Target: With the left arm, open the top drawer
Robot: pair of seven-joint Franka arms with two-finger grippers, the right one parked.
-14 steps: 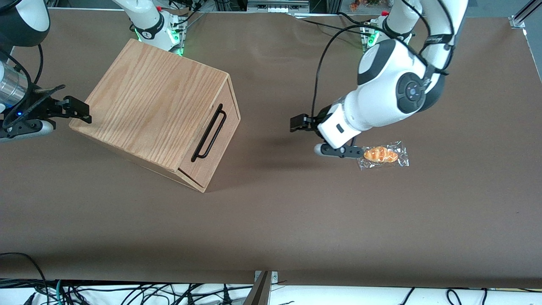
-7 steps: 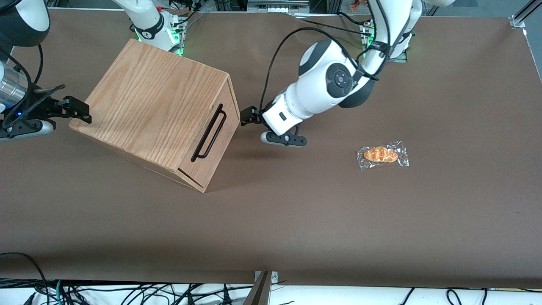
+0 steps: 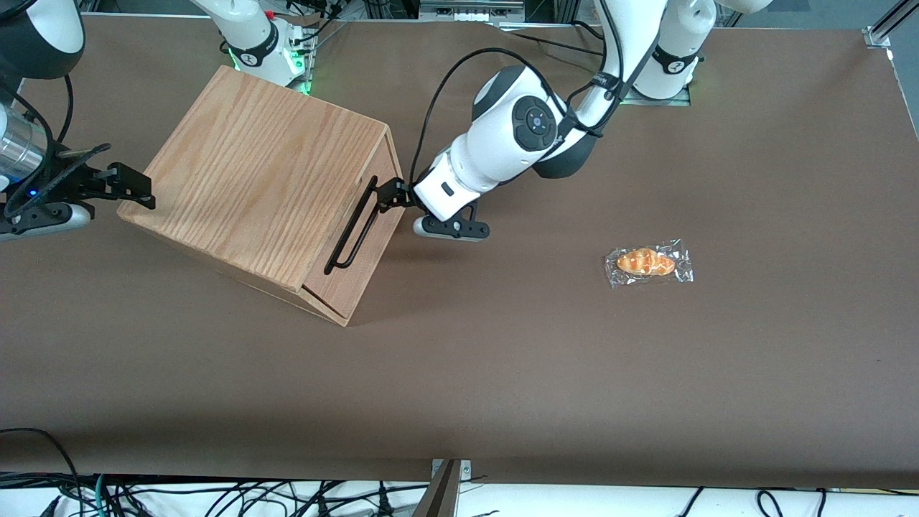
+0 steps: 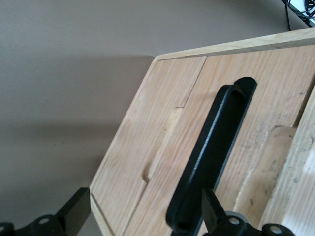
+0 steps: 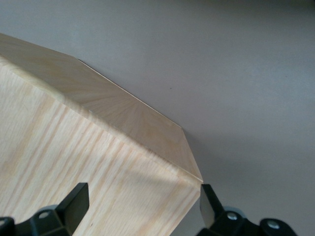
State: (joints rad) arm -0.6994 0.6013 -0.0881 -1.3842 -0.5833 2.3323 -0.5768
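Reaching across the brown table [image 3: 502, 373], the left arm [image 3: 517, 136] holds its gripper [image 3: 393, 194] right at the front of the drawer [image 3: 366, 240], at the end of the handle [image 3: 353, 226] farther from the front camera. From the wrist camera the 2 fingers [image 4: 74, 214] stand wide apart, with the gripper [image 4: 142, 216] facing the drawer [image 4: 162, 142] panel; 1 fingertip shows against the table next to the panel's edge, the other sits just beside the rounded end of the handle [image 4: 211, 147]. Neither finger can be seen to touch the bar, and nothing is clamped between them. The drawer looks shut, its pale front set flush in the box [image 3: 258, 179], with a thin frame of wood around it. The box sits toward the parked arm's end of the table, turned at an angle so the drawer front faces the working arm and partly the front camera. A wrapped pastry [image 3: 648, 263] lies on the table well apart from the box, toward the working arm's end and a little nearer the front camera than the gripper.
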